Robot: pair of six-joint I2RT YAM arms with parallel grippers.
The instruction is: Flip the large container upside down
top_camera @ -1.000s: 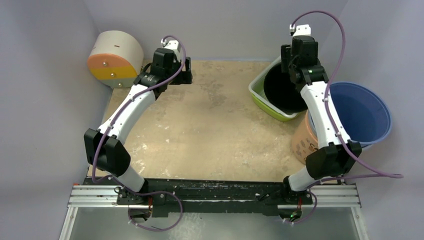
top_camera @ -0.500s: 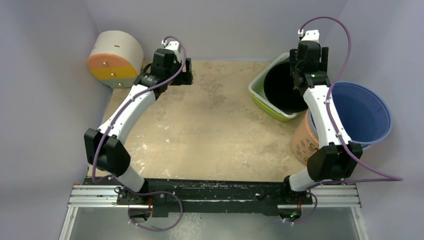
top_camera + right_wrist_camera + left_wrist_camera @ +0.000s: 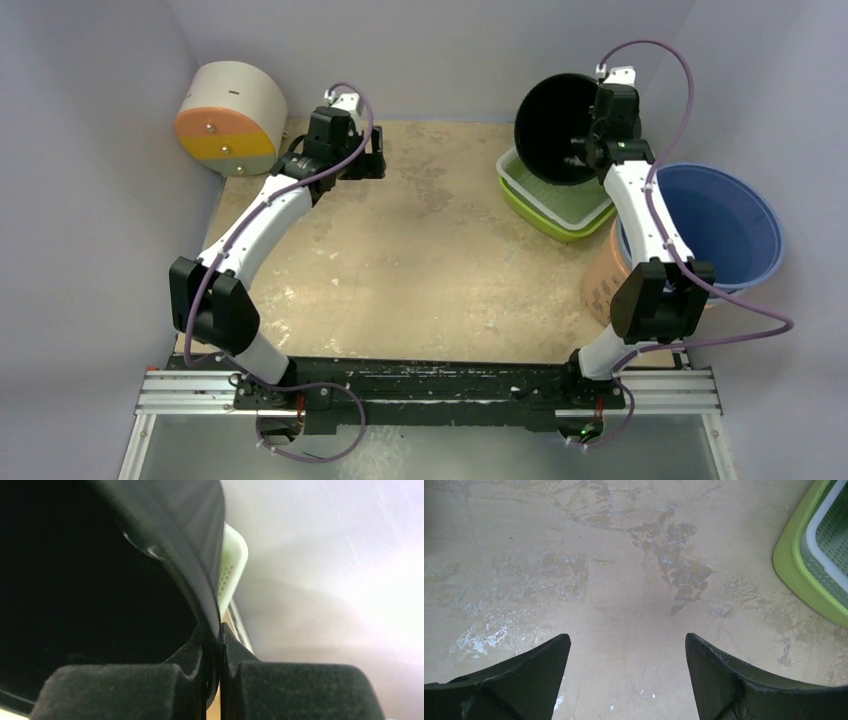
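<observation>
Left pincer (image 3: 626, 642) open, idle over bare tabletop (image 3: 574, 530). Black container (image 3: 553, 128) off tabletop, tilted on edge above green basket (image 3: 545, 212). Right pincer (image 3: 212, 650) clamped on its rim. Advice: grip rim firmly, roll wrist slowly till mouth faces down, clear basket edge before lowering.

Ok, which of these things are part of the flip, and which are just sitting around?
In the job:
black container, held in the air, tipped on its side
right gripper, shut on its rim

Lying about:
green basket
blue tub
orange pot under the tub
round white-and-orange drum, far left
left gripper, open over the table
</observation>
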